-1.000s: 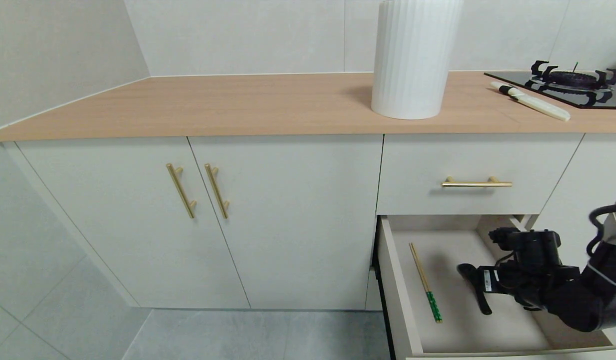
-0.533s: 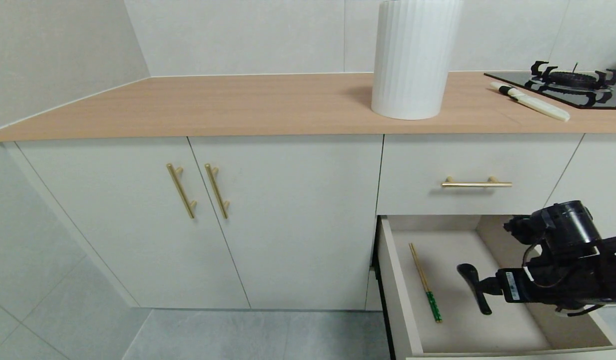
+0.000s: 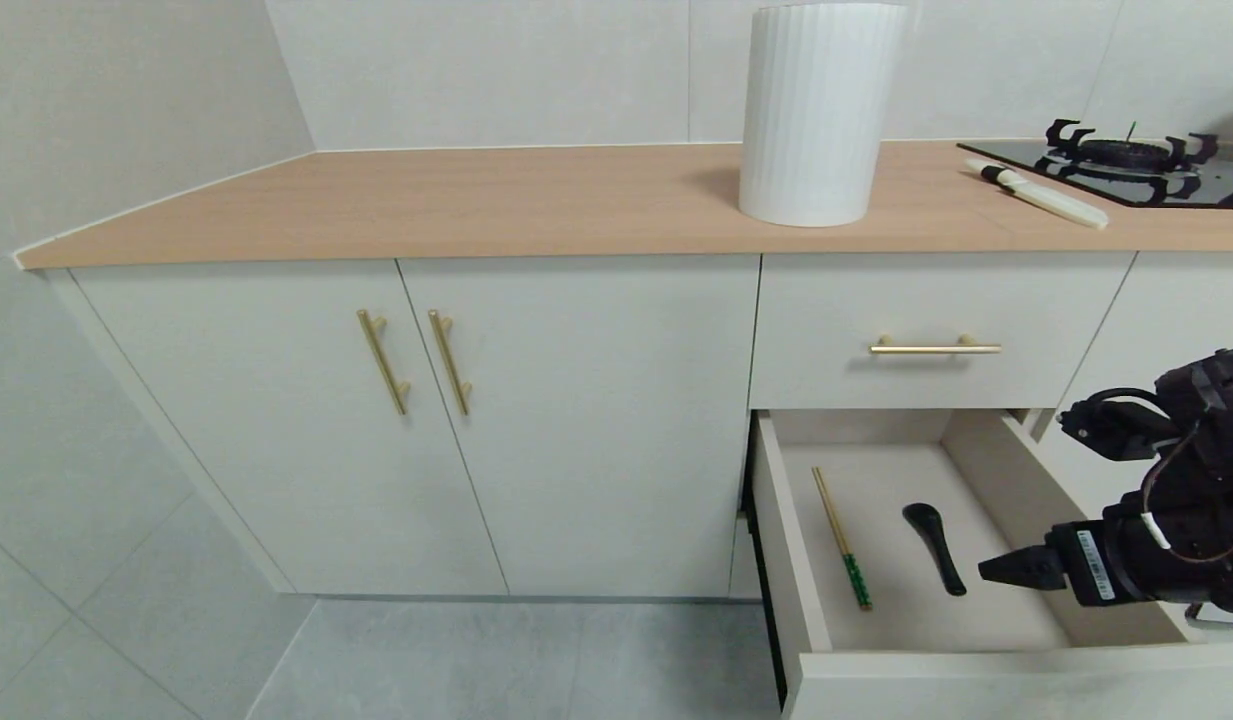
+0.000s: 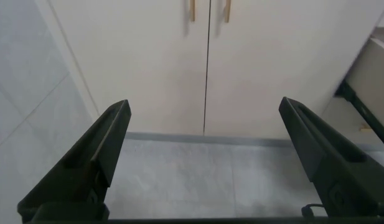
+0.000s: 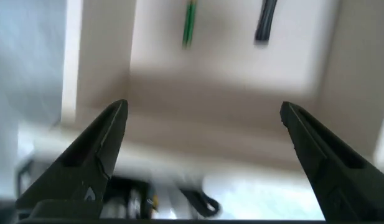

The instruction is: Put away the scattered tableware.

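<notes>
- Right hand (image 3: 988,572), lower right of frame: released, empty
- Spoon (image 3: 934,560) lies in the open drawer (image 3: 788,560), beside the chopsticks (image 3: 842,552)
- Risk: a low hand sweep strikes the drawer wall or knocks the spoon

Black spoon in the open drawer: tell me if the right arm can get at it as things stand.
Probably yes. The right tool hangs open beside the spoon, over the open drawer, nothing between them.
</notes>
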